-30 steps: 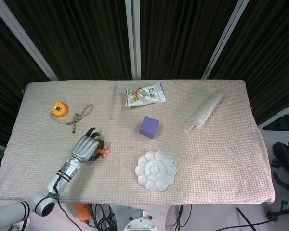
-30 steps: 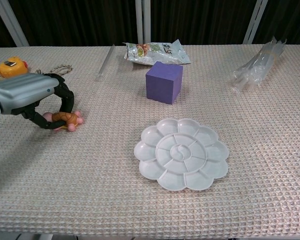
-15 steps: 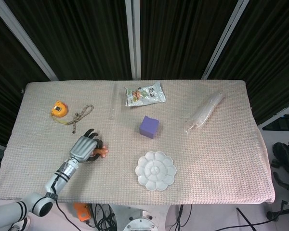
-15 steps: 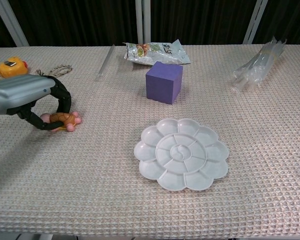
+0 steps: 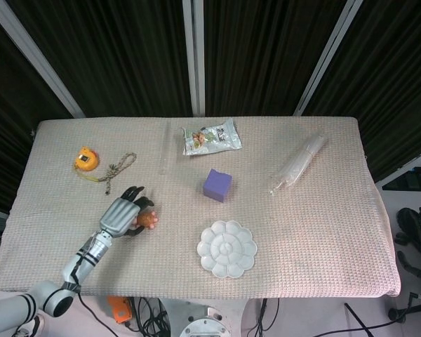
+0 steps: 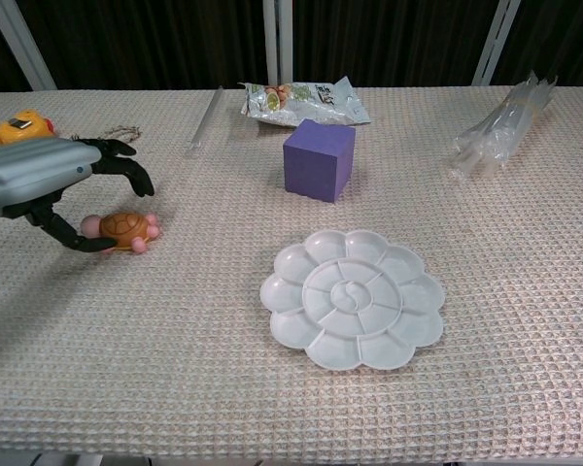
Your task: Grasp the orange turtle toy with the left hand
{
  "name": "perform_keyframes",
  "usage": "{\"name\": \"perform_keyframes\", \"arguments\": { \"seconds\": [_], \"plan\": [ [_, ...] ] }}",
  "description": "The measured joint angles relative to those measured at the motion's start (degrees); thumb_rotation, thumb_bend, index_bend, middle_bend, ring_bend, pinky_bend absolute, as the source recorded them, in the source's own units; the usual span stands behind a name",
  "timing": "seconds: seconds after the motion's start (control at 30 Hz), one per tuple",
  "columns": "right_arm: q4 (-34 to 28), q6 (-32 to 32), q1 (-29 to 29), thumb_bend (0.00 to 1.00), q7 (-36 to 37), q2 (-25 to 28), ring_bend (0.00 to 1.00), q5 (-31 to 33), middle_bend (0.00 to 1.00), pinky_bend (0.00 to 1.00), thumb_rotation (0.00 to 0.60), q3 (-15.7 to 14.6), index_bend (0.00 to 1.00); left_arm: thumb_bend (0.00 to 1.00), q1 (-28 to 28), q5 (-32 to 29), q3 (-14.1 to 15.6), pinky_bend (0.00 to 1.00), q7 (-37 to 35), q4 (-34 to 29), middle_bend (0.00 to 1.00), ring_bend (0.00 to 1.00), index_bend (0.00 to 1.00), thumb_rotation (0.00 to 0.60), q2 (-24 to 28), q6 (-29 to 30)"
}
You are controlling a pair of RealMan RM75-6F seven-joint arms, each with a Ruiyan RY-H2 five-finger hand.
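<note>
Nearest the camera, low and centre in the chest view, a white flower-shaped palette [image 6: 352, 299] lies flat on the woven table cover [image 6: 175, 369].

At the left edge of the chest view, mid-height, the left hand [image 6: 49, 180] hangs over the orange turtle toy [image 6: 122, 229]. Its fingers [image 6: 126, 165] are spread wide above the toy and hold nothing; the thumb reaches down beside the toy's near end, and contact there cannot be confirmed. The toy rests on the cover; in the head view it shows at lower left [image 5: 149, 220], just right of the left hand [image 5: 123, 214]. The grasp is judged not yet made.

Handling judgement: the toy looks small, light and rounded, probably moulded plastic or rubber with a smooth shell. A light body may skid on the cover if pushed from one side. Take hold across the shell, thumb on one flank and fingers on the other, not on the small pink limbs.

Farther back, a purple cube [image 6: 319, 159] stands at centre. Beyond it lie a snack packet [image 6: 304, 101], a clear plastic bundle [image 6: 496, 136] at upper right, and a yellow tape measure [image 6: 21, 128] at upper left.

The right hand appears only at the far right edge of the head view.
</note>
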Motion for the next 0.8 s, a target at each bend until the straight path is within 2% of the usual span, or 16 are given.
{"name": "perform_keyframes", "arguments": {
  "seconds": [0.2,0.37,0.5,0.7,0.77,0.8],
  "plan": [
    [0.15,-0.27,0.03,0.23,-0.21,-0.1,0.0,0.32,0.0,0.0,0.6,0.03,0.0,0.28,-0.08,-1.02,-0.33,0.09,0.87,1.59,0.44,0.06,0.48,0.6,-1.53,-0.54],
    [0.35,-0.72,0.05,0.23,0.0,-0.07,0.0,0.66,0.0,0.0,0.6,-0.04,0.0,0.34,0.02,-1.33,-0.71,0.12,1.69,3.31,0.67,0.24,0.71,0.6,-3.15,0.14],
    [0.52,-0.78,0.02,0.24,0.27,-0.07,0.0,0.74,0.0,0.0,0.6,-0.02,0.0,0.38,-0.04,-1.9,-0.71,0.16,2.0,3.91,0.77,0.35,0.8,0.6,-3.73,-0.55],
    [0.66,-0.6,-0.05,0.23,0.51,-0.07,0.0,0.68,0.0,0.0,0.6,0.02,0.0,0.38,0.01,-2.11,-0.95,0.18,1.9,4.13,0.77,0.41,0.79,0.6,-3.94,-0.24],
    [0.65,-0.57,-0.07,0.23,0.54,-0.07,0.0,0.66,0.0,0.0,0.6,0.03,0.0,0.37,0.12,-1.89,-0.97,0.18,1.61,3.89,0.72,0.37,0.67,0.6,-3.7,0.27],
    [0.61,-0.55,-0.07,0.23,0.5,-0.06,0.0,0.65,0.0,0.0,0.6,0.03,0.0,0.35,0.18,-1.72,-0.91,0.16,1.5,3.61,0.63,0.32,0.57,0.6,-3.4,0.39]
  ]
}}
